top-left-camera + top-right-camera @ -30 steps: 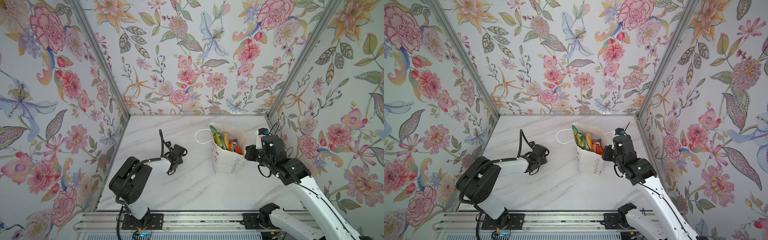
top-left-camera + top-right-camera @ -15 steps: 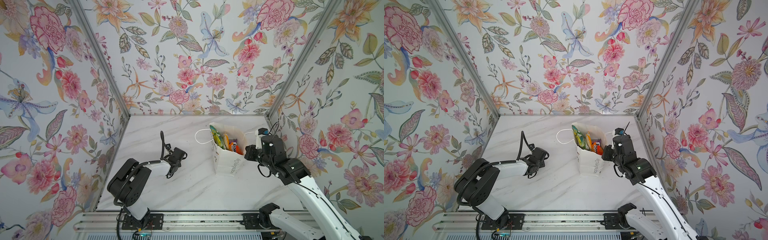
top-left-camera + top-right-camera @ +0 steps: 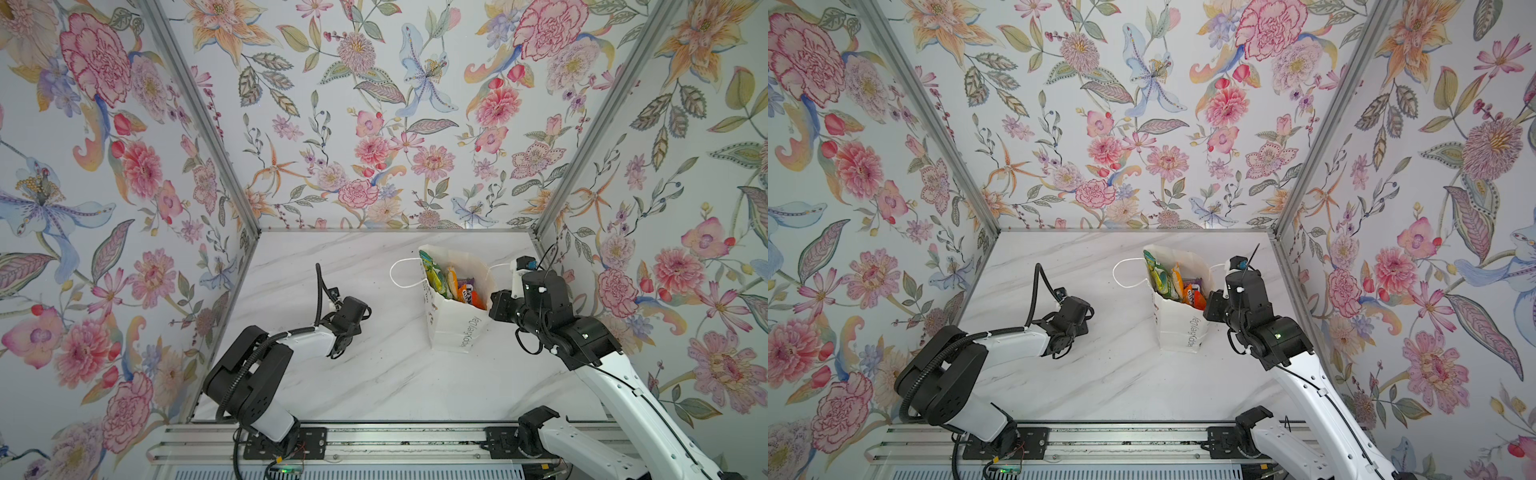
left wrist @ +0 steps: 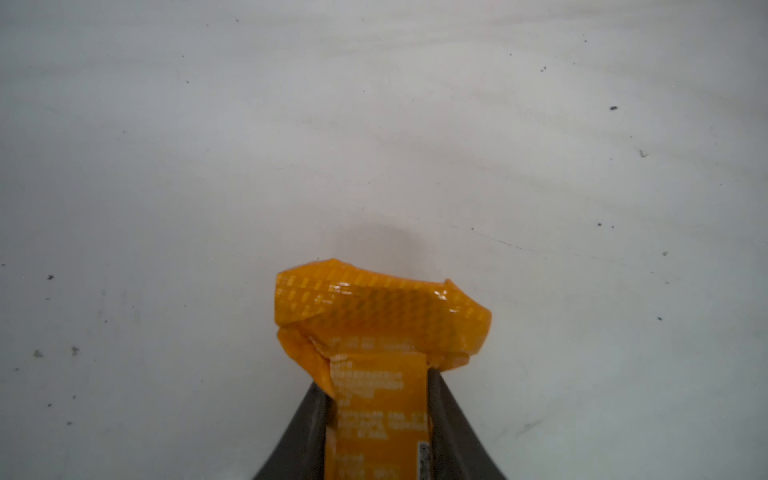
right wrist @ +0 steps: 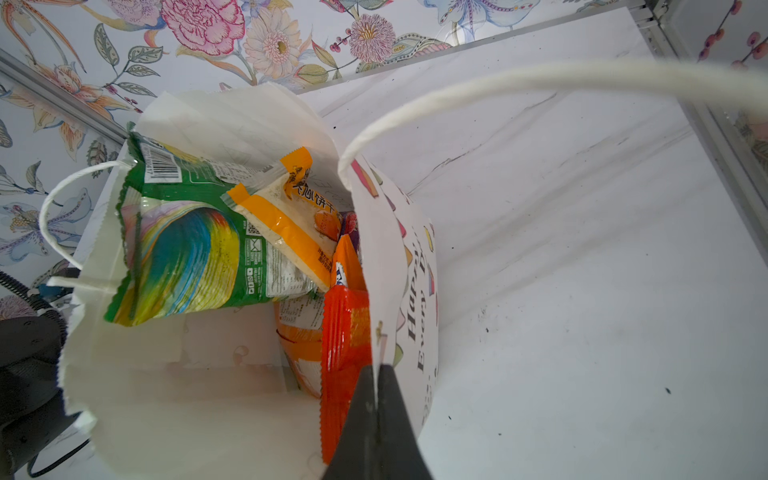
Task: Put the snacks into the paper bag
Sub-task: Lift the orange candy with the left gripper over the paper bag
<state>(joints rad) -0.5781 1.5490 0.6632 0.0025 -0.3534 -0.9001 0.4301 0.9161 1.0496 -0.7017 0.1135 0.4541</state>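
The paper bag (image 3: 453,332) stands upright with its mouth open on the white marble surface (image 3: 374,382), and most of the snacks are already inside it. In the right wrist view a green packet (image 5: 183,253) with rainbow stripes leans against the bag's plain wall. An orange-and-white packet (image 5: 286,224) lies across its upper corner, and a red-orange packet (image 5: 345,345) stands on edge against the lettered wall. More orange wrappers sit beneath these, too crowded to tell apart. A cord handle (image 5: 498,83) arches out over the lettered side of the bag.

The right jaws are closed on the bag's rim, pinching the lettered paper wall between them at the edge nearest the right arm (image 3: 582,332).

One snack is outside the bag. An orange sachet (image 4: 380,311), crumpled at its free end, is clamped between the left jaws in the left wrist view, with bare surface and a faint shadow beyond it. Whether the sachet touches the surface cannot be told. In both top views the left arm (image 3: 307,345) is to the left of the bag and well apart from it, its wrist turned down toward the surface. The sachet is hidden beneath that wrist there. The floral walls (image 3: 374,124) rise behind the bag and to either side of it.
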